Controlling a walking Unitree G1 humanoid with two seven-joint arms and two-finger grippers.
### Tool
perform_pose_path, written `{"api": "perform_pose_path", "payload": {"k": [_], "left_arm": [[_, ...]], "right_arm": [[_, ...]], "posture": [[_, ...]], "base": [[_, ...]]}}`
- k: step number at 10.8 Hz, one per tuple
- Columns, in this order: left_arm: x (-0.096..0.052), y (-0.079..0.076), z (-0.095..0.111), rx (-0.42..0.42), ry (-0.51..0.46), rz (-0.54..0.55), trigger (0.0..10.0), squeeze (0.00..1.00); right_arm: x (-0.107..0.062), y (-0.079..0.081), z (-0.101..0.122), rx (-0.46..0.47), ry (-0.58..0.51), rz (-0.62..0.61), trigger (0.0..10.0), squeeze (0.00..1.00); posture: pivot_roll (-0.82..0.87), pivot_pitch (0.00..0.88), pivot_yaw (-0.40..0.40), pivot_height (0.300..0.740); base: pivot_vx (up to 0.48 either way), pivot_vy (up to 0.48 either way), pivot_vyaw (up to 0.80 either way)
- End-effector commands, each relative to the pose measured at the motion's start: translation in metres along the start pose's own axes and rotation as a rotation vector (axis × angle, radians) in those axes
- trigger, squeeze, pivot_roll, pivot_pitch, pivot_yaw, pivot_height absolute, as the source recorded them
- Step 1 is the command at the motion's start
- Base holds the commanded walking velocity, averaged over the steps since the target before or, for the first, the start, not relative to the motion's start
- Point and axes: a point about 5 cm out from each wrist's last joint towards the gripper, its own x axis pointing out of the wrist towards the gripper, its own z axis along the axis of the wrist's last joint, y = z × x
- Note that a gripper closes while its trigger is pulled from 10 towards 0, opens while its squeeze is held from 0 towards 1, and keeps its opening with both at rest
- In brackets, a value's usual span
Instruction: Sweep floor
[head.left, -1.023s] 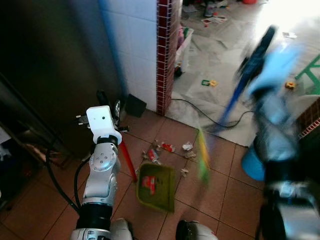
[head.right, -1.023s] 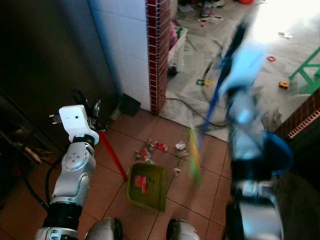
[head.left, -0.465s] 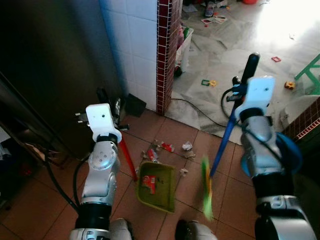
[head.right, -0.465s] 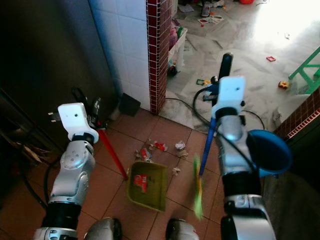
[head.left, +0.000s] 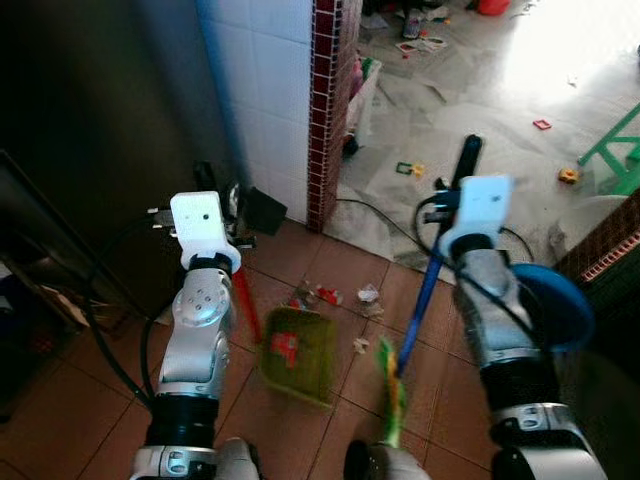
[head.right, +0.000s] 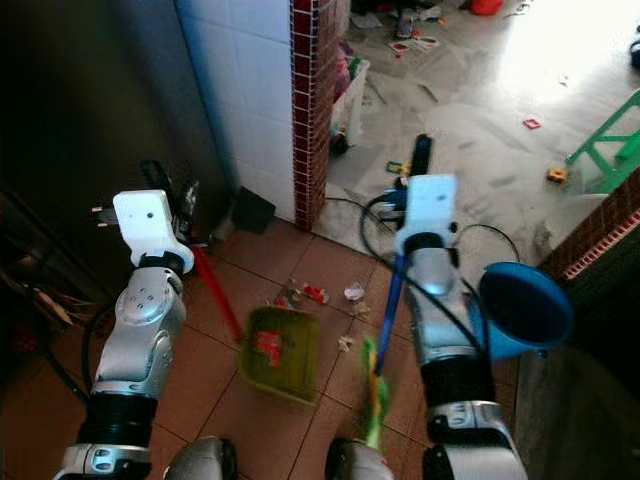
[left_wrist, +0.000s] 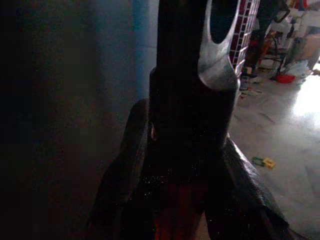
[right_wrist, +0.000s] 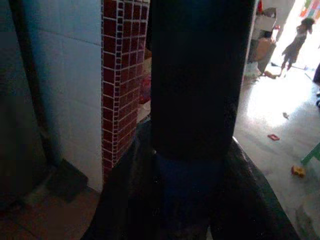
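Note:
My left gripper is shut on the red handle of a green dustpan, which sits low over the terracotta tiles and looks blurred. Red and white litter lies just beyond the pan's far edge, with more scraps to its right. My right gripper is shut on the broom's blue handle, just under its black top grip. The broom's green bristles hang beside the pan, close to my feet.
A red brick pillar and white tiled wall stand ahead, with a dark cabinet on the left. A blue tub is by my right arm. A black cable and small toys lie on the grey floor beyond.
My right arm moved down, lowering the broom; the bristles drew back toward my feet. The dustpan shifted slightly left and is now blurred.

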Motion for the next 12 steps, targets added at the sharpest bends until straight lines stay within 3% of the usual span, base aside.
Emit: {"api": "perform_pose_path", "payload": {"k": [1, 4, 12], "left_arm": [[-0.0009, -0.0033, 0.0093, 0.018, -0.044, -0.032, 10.0, 0.00], [-0.0020, -0.0038, 0.0091, -0.028, -0.023, -0.029, 10.0, 0.00], [-0.0045, -0.0109, 0.0114, -0.044, -0.022, -0.071, 10.0, 0.00]], "right_arm": [[0.0014, -0.0066, 0.0112, 0.031, -0.056, -0.064, 10.0, 0.00], [-0.0053, -0.0023, 0.0104, 0.123, -0.036, 0.018, 10.0, 0.00], [0.0007, -0.0079, 0.0104, 0.120, -0.009, 0.004, 10.0, 0.00]], "posture": [[-0.02, 0.040, -0.012, 0.740], [-0.01, 0.036, -0.013, 0.740], [0.01, 0.050, -0.026, 0.740]], "base": [[0.000, 0.000, 0.00], [0.000, 0.000, 0.00], [0.000, 0.000, -0.78]]}}
